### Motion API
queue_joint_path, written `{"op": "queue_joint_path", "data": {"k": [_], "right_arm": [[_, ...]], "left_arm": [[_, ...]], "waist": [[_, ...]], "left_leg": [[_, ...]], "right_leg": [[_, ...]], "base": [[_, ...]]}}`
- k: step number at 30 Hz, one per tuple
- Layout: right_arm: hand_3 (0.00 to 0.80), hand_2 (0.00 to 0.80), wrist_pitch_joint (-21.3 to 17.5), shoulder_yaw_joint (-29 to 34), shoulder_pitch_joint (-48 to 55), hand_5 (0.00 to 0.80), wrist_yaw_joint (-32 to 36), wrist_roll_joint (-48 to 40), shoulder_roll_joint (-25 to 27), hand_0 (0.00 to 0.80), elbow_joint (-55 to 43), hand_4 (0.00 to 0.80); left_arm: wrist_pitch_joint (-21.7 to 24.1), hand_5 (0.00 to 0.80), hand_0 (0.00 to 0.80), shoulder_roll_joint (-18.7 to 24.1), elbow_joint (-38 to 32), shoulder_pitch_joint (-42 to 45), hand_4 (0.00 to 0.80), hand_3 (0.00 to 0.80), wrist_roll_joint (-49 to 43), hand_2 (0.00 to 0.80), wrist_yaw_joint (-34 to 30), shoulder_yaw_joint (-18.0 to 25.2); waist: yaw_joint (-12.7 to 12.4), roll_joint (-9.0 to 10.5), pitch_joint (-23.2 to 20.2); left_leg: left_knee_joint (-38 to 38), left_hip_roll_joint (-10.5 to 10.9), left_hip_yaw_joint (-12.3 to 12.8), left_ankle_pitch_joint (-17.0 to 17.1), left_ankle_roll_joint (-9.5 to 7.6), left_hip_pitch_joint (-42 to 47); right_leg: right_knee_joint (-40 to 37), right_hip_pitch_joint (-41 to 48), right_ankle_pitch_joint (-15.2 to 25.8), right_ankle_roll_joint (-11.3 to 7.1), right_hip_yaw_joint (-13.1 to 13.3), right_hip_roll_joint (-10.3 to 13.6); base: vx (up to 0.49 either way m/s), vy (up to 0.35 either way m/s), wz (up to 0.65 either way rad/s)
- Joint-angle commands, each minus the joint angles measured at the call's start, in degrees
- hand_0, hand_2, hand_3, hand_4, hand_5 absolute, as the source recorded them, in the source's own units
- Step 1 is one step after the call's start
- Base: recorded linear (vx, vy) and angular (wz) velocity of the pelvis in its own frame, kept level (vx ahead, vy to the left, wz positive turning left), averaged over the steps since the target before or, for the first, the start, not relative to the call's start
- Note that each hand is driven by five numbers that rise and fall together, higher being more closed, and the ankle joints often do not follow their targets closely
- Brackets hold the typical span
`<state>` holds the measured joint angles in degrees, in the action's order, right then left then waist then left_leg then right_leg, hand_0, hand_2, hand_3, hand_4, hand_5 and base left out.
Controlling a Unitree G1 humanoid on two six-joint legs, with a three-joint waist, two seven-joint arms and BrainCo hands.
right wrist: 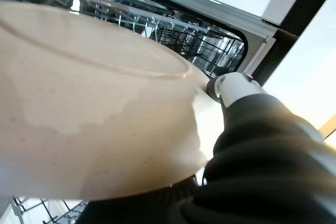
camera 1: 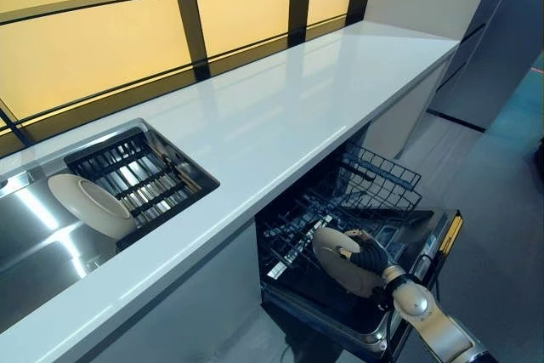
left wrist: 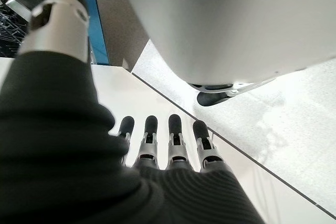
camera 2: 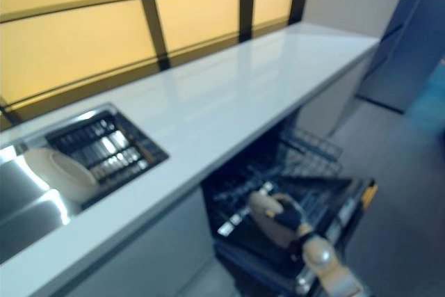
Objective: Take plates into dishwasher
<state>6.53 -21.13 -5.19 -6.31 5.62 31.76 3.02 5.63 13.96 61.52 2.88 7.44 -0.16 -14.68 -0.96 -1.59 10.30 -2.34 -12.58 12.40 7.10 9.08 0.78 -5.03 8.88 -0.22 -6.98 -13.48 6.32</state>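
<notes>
My right hand [camera 1: 371, 254] holds a cream plate [camera 1: 337, 261] on edge over the dishwasher's pulled-out lower rack [camera 1: 299, 225], its thumb [right wrist: 231, 86] pressed on the plate's rim. In the right wrist view the plate [right wrist: 94, 108] fills most of the picture, with the wire rack [right wrist: 173, 32] behind it. A second cream plate [camera 1: 90, 205] leans in the sink [camera 1: 34, 235] at the left, beside a dark drying rack [camera 1: 136, 174]. My left hand [left wrist: 163, 150] shows only in its wrist view, fingers straight and holding nothing.
The white counter [camera 1: 280, 108] runs above the dishwasher, whose open door [camera 1: 425, 248] juts out at the lower right. A grey cabinet [camera 1: 501, 31] stands at the far right across the floor.
</notes>
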Motion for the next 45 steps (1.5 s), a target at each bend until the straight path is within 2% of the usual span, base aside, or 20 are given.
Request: {"op": "queue_joint_path", "data": {"k": [1,15,45], "right_arm": [[0.800,0.800,-0.6,-1.4,-5.0,0.800,-2.1,1.5,-2.0,0.800,-0.7,0.800],[0.800,0.800,2.4,-3.3,-10.1,0.800,-5.1,2.6,-4.2,0.800,5.0,0.800],[0.800,0.800,8.1,-5.4,-18.9,0.800,2.4,10.9,-4.4,0.800,15.1,0.800]], "left_arm": [[0.3,0.000,0.000,0.2,0.3,-4.7,0.000,0.000,-1.9,0.000,-0.2,-2.8],[0.0,0.000,0.000,-0.1,0.1,-6.0,0.000,0.000,-2.3,0.000,-0.7,-4.6],[-1.5,0.000,0.000,1.6,-2.0,-8.1,0.000,0.000,-4.8,0.000,-2.5,-5.2]], "waist": [[-2.1,1.29,0.5],[-3.3,1.05,1.5],[-6.3,1.88,3.4]], "left_leg": [[-1.1,-0.5,-1.1,4.3,0.32,-5.5],[-1.2,0.3,-2.0,4.3,0.17,-6.2],[-0.9,1.9,-4.7,4.0,-0.30,-7.2]], "right_leg": [[2.0,-0.5,-0.4,2.26,-2.2,-1.1],[1.9,-0.8,-0.1,2.27,-3.0,-0.6],[2.7,-1.6,0.3,2.25,-4.8,-0.1]], "base": [[0.000,0.000,0.00],[-0.002,0.001,0.02],[-0.001,-0.009,0.03]]}}
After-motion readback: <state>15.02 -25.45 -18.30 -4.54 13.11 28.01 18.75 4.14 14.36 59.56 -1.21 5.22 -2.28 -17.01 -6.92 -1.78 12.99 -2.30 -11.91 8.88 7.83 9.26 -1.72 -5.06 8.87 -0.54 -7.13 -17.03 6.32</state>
